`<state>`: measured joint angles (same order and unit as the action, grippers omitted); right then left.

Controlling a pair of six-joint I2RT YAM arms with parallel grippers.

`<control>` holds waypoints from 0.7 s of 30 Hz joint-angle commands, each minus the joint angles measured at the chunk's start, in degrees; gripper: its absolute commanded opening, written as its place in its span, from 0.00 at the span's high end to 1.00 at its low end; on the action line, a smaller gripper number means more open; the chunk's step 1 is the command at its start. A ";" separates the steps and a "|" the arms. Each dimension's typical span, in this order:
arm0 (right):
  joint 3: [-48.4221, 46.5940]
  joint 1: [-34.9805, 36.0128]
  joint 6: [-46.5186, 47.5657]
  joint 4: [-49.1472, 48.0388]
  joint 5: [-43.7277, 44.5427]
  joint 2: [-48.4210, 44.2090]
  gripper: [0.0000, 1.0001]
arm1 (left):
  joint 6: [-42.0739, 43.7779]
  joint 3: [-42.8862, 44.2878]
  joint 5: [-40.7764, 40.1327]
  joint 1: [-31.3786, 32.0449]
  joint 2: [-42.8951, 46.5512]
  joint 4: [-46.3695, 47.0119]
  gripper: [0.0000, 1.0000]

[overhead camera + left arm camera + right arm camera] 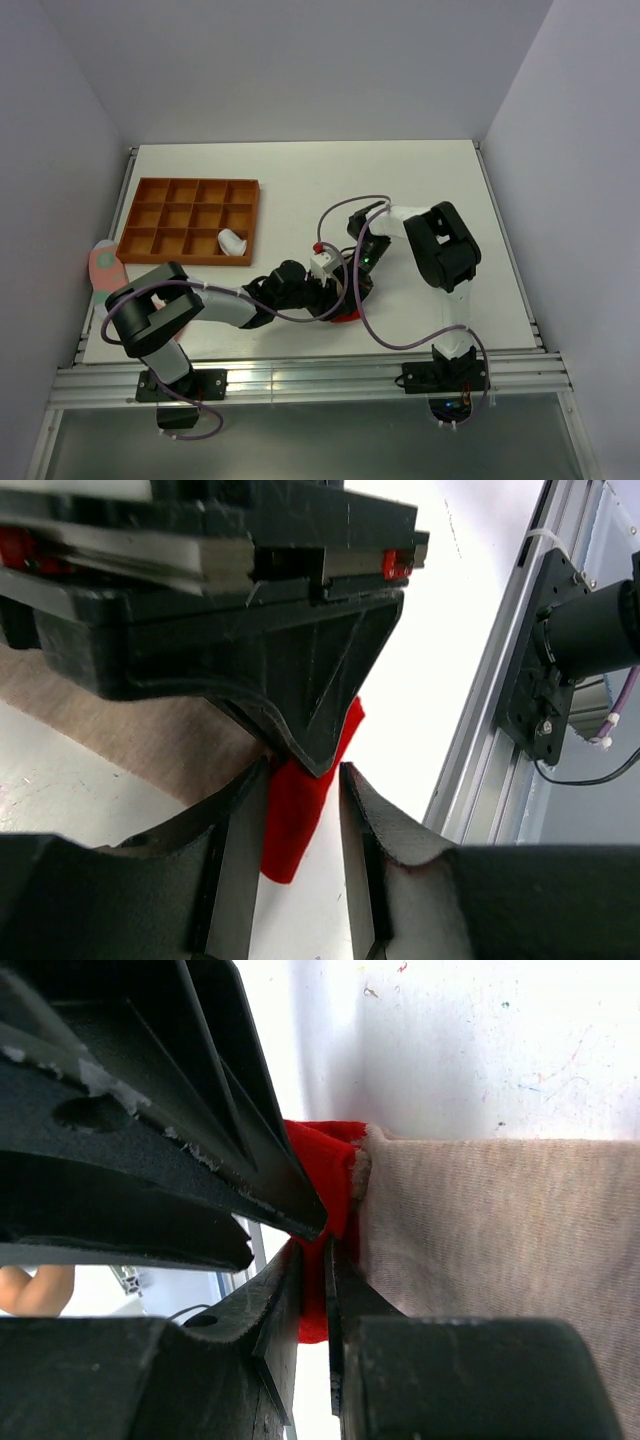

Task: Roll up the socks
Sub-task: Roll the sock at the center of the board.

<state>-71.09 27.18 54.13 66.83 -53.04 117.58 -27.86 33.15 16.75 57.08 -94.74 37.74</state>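
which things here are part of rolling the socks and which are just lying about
job in hand: red sock, beige sock, white sock
lying about: orange tray, pink and green thing at far left

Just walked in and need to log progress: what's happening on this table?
Both arms meet over a red sock lying against a beige sock. The right gripper pinches the red fabric; the left gripper straddles it with jaws apart. A white sock sits in the orange compartment tray.
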 commanded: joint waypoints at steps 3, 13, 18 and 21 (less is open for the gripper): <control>-1.95 -0.81 1.86 1.90 -1.02 0.63 1.00 | 3.07 1.48 0.83 0.40 -0.89 -1.34 0.61; -2.12 -1.78 3.17 2.69 -1.37 1.25 1.00 | 3.86 2.80 1.26 0.40 -2.90 -2.40 0.58; -1.51 -2.22 2.56 1.82 -1.02 1.25 1.00 | 3.25 3.76 1.44 0.40 -3.61 -3.72 0.58; -1.07 -2.57 1.60 0.59 -0.93 0.81 1.00 | 2.46 5.95 0.65 0.40 -4.75 -6.88 0.67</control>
<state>-71.31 25.41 55.90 67.53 -53.43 118.52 -25.80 35.97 16.84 57.10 -98.26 33.52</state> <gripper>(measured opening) 0.184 0.344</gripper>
